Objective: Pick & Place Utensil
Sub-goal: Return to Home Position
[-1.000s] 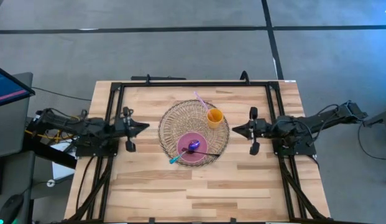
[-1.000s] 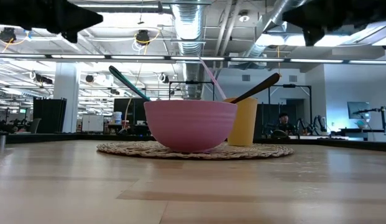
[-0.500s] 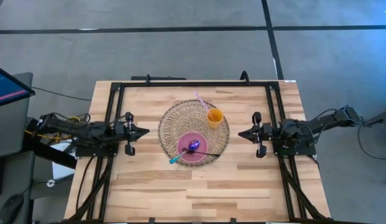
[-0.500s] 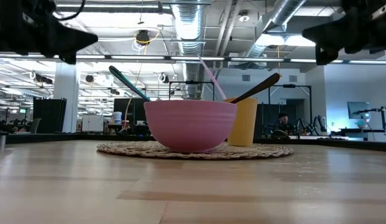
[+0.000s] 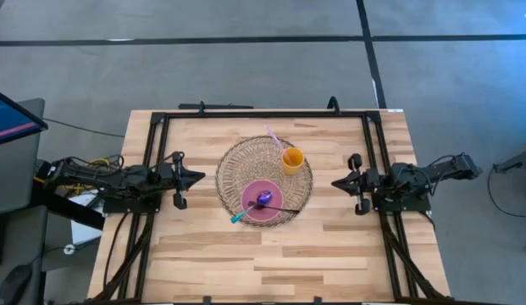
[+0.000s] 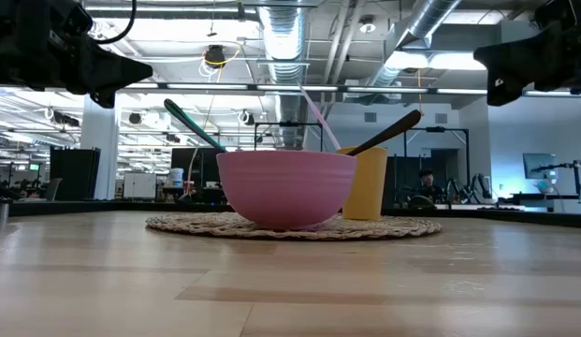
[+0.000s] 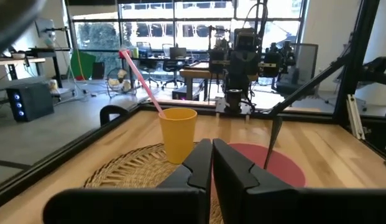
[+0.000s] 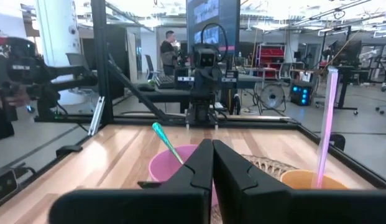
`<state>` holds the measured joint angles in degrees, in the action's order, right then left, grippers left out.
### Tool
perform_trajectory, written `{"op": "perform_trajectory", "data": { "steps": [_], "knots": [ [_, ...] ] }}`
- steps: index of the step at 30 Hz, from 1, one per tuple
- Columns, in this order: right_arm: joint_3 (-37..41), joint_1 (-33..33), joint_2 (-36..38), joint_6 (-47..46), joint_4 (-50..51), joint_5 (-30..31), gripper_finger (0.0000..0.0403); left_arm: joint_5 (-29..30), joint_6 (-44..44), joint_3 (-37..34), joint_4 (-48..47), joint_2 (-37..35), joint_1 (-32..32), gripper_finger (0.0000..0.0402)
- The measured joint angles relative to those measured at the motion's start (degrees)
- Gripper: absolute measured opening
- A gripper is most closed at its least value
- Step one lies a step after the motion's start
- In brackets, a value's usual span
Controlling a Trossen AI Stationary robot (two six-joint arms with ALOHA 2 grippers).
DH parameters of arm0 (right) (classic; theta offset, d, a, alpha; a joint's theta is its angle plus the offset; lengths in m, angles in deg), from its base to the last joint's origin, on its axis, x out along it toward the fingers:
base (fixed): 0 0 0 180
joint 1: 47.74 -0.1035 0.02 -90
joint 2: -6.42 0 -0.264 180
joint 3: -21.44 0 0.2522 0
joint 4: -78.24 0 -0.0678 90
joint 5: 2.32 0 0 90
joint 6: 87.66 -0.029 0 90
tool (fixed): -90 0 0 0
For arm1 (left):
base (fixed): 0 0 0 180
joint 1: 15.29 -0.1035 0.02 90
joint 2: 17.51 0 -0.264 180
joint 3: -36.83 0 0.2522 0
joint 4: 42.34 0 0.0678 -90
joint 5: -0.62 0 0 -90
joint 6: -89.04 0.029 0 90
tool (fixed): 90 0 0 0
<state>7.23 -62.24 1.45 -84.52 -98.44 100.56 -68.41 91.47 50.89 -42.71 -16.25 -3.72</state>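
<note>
A pink bowl stands on a round woven mat at the table's middle. Inside the bowl lies a purple spoon head. A dark handle leans over its right rim and a teal handle over its near-left rim. A yellow cup with a pink straw stands on the mat's far right part. My left gripper hovers shut left of the mat. My right gripper hovers shut right of it. Both point at the mat and hold nothing.
A black frame runs along the table's far, left and right sides. Bare wood lies between the mat and the near edge. A monitor stands off the left edge. A person shows far off in the room.
Both arms have sunk lower over the table. The right gripper has drawn back toward the table's right edge, away from the mat. The left gripper has shifted slightly toward the near edge. Bowl, cup and utensils have stayed put.
</note>
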Motion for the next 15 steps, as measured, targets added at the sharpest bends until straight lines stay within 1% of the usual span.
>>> {"op": "perform_trajectory", "data": {
  "steps": [6,11,15],
  "knots": [
    [0.03,-0.92,4.73,0.44,7.73,-0.27,0.0001,-0.02,-0.13,0.00,0.02,0.02,0.00,0.0016],
    [0.02,-0.88,4.65,4.28,7.96,-1.22,0.0001,-0.01,-0.15,0.01,0.11,0.02,0.00,0.0015],
    [0.02,-0.86,3.80,4.76,7.99,-1.18,0.0001,-0.02,-0.15,0.02,0.20,0.02,0.00,0.0017]
  ]
}}
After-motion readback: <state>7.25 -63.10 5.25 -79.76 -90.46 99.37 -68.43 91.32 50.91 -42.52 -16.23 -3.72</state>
